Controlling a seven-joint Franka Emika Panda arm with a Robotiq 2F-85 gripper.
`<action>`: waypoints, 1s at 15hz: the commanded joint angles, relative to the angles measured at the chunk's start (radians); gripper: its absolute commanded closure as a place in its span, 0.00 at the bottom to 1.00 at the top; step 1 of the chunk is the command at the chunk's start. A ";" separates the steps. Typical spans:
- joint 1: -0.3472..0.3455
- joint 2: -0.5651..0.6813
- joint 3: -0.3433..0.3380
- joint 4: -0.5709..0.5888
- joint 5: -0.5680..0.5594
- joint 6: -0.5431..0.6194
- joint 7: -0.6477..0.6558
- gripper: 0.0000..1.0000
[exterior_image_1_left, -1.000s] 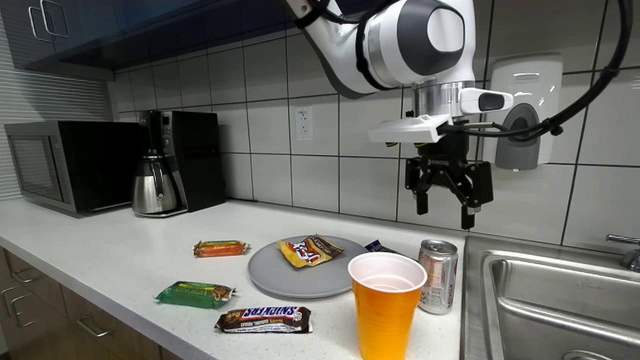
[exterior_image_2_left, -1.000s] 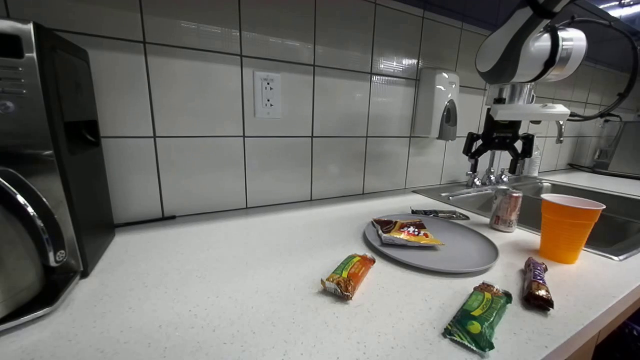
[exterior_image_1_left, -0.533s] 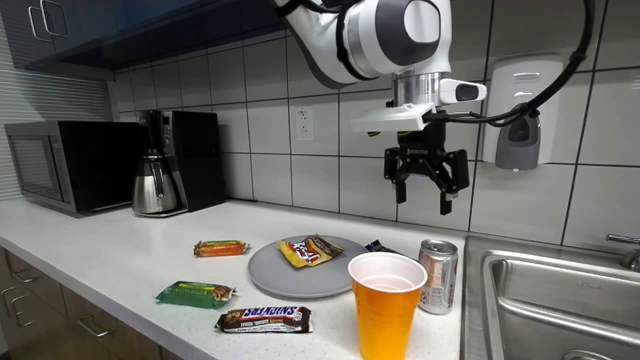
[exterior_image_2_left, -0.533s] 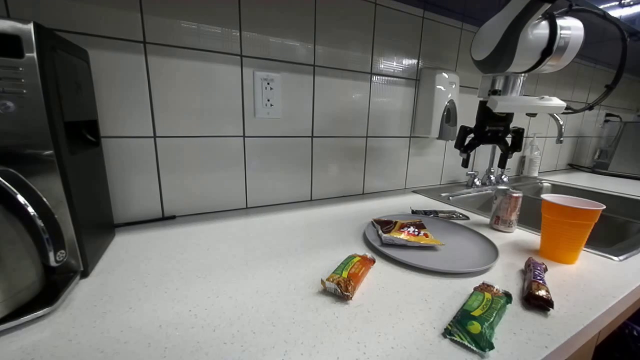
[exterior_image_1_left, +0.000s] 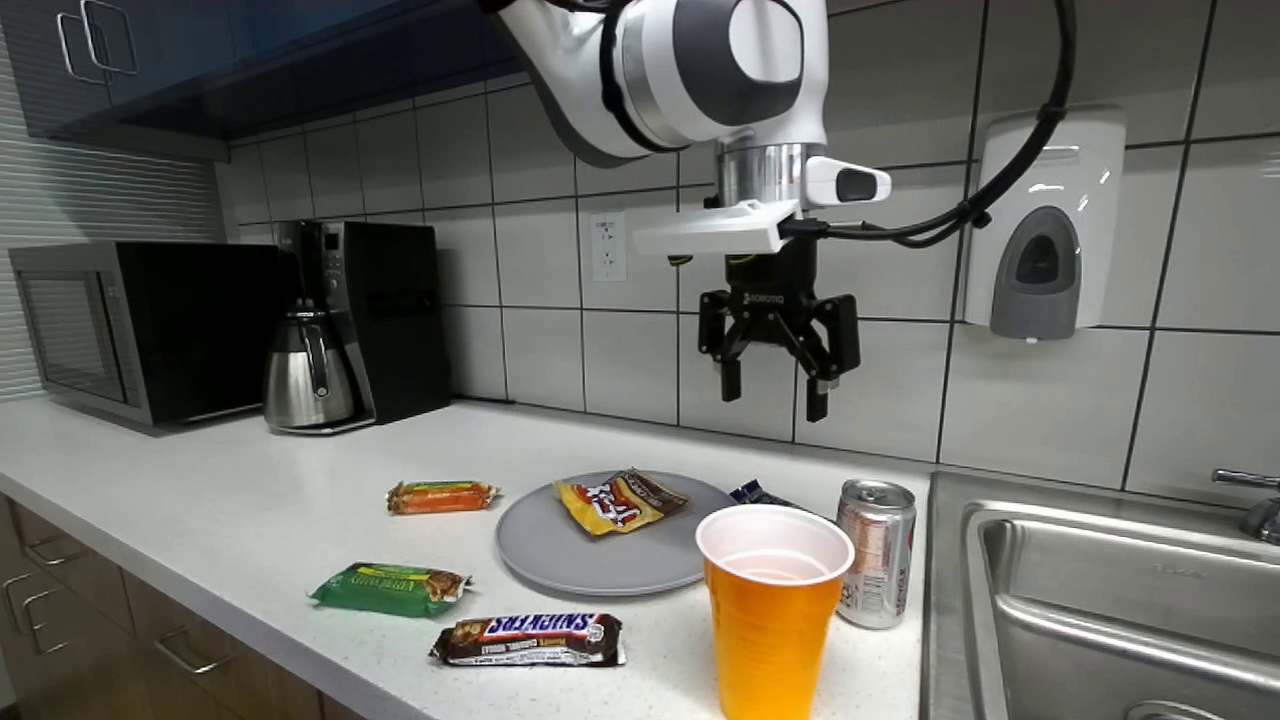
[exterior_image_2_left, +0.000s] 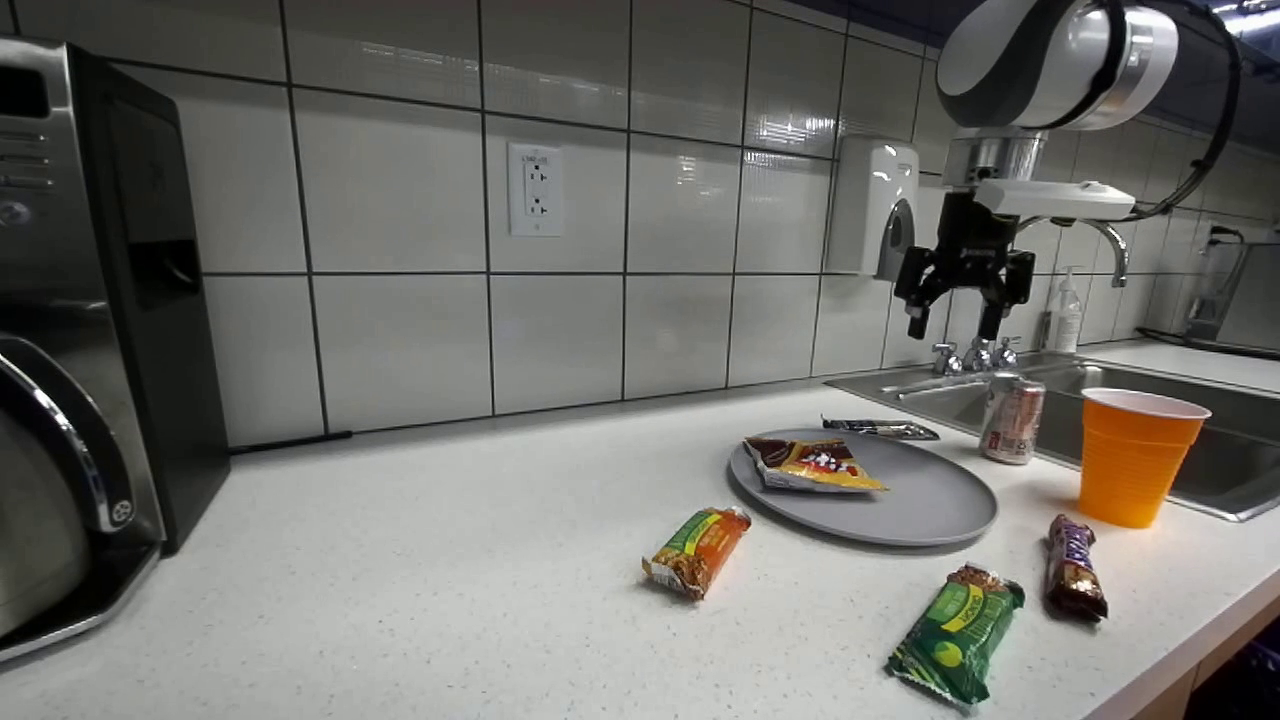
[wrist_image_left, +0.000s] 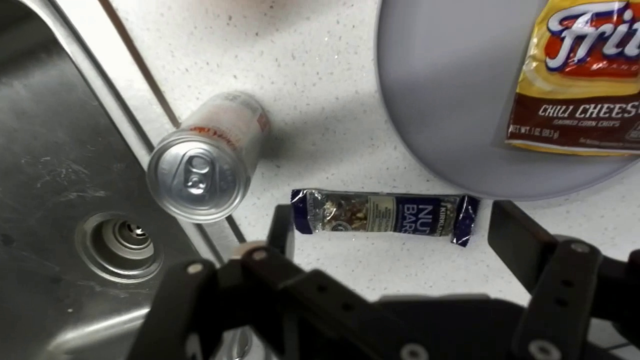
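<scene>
My gripper (exterior_image_1_left: 774, 405) is open and empty, high above the counter near the tiled wall; it also shows in an exterior view (exterior_image_2_left: 952, 328). In the wrist view its fingers (wrist_image_left: 392, 220) frame a dark blue nut bar (wrist_image_left: 380, 212) lying flat well below, not touched. The nut bar is partly hidden behind the cup in an exterior view (exterior_image_1_left: 760, 492). Beside it are a grey plate (wrist_image_left: 425, 75) bearing a yellow-brown chip bag (wrist_image_left: 580, 100), and an upright silver can (wrist_image_left: 200, 175). An orange cup (exterior_image_1_left: 770, 630) stands in front of the can.
A Snickers bar (exterior_image_1_left: 530, 640), a green-wrapped bar (exterior_image_1_left: 390, 589) and an orange-wrapped bar (exterior_image_1_left: 440, 497) lie around the plate. The steel sink (exterior_image_1_left: 1120, 600) borders the can. A soap dispenser (exterior_image_1_left: 1045, 220) hangs on the wall. A coffee maker (exterior_image_1_left: 390, 310) and microwave (exterior_image_1_left: 200, 330) stand far along the counter.
The arm and open gripper have moved away from the sink side, towards the plate, over the nut bar, and appear slightly higher in an exterior view. The objects on the counter have not moved.
</scene>
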 joint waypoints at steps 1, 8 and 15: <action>0.019 -0.075 0.024 -0.073 -0.019 -0.015 -0.019 0.00; 0.086 -0.123 0.076 -0.143 -0.027 -0.010 0.027 0.00; 0.145 -0.094 0.128 -0.157 -0.014 0.006 0.097 0.00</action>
